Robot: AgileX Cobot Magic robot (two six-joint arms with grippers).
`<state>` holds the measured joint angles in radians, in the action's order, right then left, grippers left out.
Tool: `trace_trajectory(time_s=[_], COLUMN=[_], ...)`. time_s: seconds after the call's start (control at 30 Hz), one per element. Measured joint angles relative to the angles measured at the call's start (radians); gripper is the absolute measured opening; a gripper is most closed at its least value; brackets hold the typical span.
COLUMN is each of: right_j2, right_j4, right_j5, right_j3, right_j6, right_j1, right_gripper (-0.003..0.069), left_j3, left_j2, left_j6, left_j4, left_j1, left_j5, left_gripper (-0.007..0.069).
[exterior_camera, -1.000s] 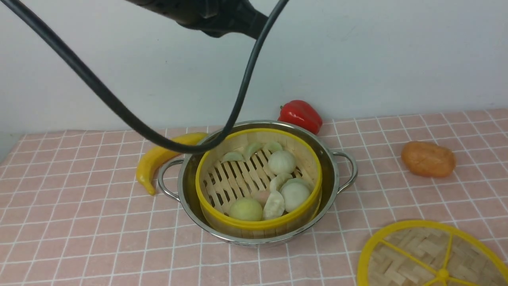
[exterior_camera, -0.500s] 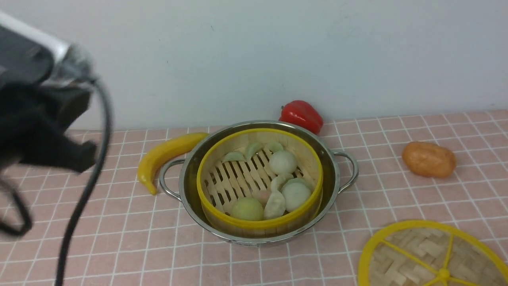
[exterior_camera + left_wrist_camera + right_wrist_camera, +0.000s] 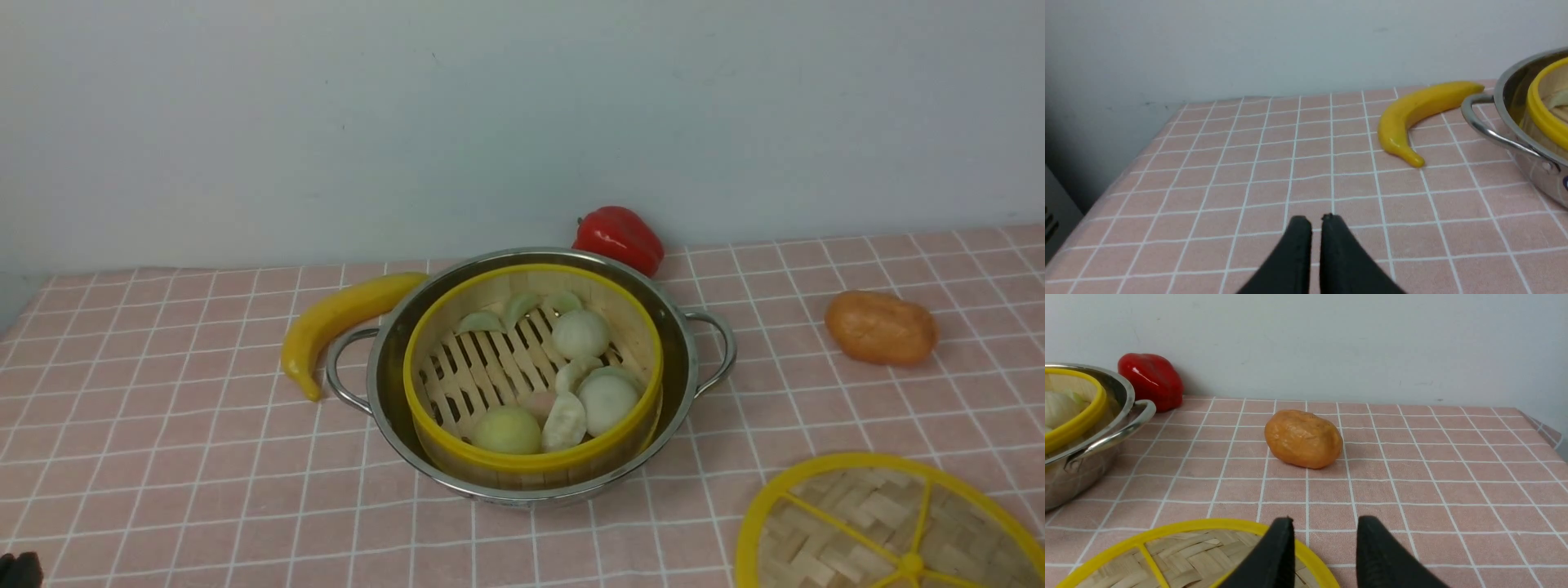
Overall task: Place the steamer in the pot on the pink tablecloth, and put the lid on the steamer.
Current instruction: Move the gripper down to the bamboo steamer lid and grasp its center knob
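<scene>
The steamer, holding pale buns and dumplings, sits inside the steel pot on the pink tablecloth. The lid lies flat on the cloth at the front right, cut off by the frame edge. My left gripper is shut and empty over bare cloth, left of the pot and steamer rim; only a black tip shows in the front view. My right gripper is open and empty, with one finger over the lid's rim.
A yellow banana lies against the pot's left handle. A red pepper sits behind the pot by the wall. An orange potato-like lump lies to the right. The table edge drops off at the far left.
My left arm and its cable have swung from above the pot to the left and down, almost out of the front view. The pot, steamer and lid have not moved.
</scene>
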<state>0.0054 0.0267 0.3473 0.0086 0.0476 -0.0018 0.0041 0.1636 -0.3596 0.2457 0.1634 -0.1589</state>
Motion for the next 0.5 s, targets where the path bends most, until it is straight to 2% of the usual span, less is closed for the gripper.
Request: trace_trajectory(time_s=[0.23,0.33,0.5], right_j2=[0.0,0.0,0.0], right_j4=[0.0,0.0,0.0], right_j5=[0.0,0.0,0.001], right_j3=[0.0,0.0,0.0], right_j6=[0.0,0.0,0.0], right_j1=[0.0,0.0,0.0], right_gripper=[0.024,0.024,0.024], left_j3=[0.003,0.003,0.003], left_j2=[-0.15,-0.16,-0.161], left_j6=[-0.016,-0.016,-0.016], left_j4=[-0.043,-0.054,-0.056], left_j1=[0.0,0.001,0.002], left_j5=[-0.1,-0.162,-0.175], left_gripper=[0.0043,0.0052,0.0054])
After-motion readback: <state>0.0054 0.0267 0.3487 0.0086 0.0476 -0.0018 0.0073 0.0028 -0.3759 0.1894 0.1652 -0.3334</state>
